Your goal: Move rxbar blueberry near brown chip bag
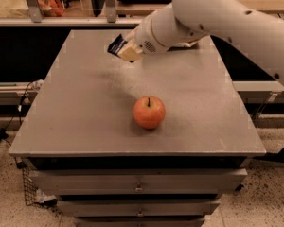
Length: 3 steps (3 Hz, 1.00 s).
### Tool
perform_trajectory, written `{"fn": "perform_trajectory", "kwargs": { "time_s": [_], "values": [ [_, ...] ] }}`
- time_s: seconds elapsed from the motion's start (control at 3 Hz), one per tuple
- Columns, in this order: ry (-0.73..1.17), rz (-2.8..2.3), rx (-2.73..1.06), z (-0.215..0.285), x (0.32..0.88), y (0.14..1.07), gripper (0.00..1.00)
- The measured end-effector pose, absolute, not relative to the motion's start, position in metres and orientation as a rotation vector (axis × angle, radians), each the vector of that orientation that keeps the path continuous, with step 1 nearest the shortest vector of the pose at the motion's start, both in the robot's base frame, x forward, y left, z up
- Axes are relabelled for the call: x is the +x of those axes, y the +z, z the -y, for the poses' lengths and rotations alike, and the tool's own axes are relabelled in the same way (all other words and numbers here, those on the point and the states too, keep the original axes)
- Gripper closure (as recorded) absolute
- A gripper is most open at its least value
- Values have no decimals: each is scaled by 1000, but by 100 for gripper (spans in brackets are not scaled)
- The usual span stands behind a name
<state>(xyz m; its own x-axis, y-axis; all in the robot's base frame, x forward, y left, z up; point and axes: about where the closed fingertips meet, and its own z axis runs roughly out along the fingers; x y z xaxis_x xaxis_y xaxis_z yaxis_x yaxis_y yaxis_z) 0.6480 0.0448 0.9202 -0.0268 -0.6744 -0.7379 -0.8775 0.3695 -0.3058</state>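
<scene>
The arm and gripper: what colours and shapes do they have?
The arm is white, thick and rounded, with small dark dots on its shell. The gripper, above the far part of the table, has short cream-tan fingers.

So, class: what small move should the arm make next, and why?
Probably carry the rxbar blueberry toward the brown chip bag, which barely shows behind the arm. The gripper holds it above the table, apart from the bag.
</scene>
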Motion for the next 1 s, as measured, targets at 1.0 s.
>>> {"fn": "perform_trajectory", "kwargs": {
  "time_s": [1.0],
  "values": [
    [245,-1951,-1022,109,742,877,82]
  ]
}}
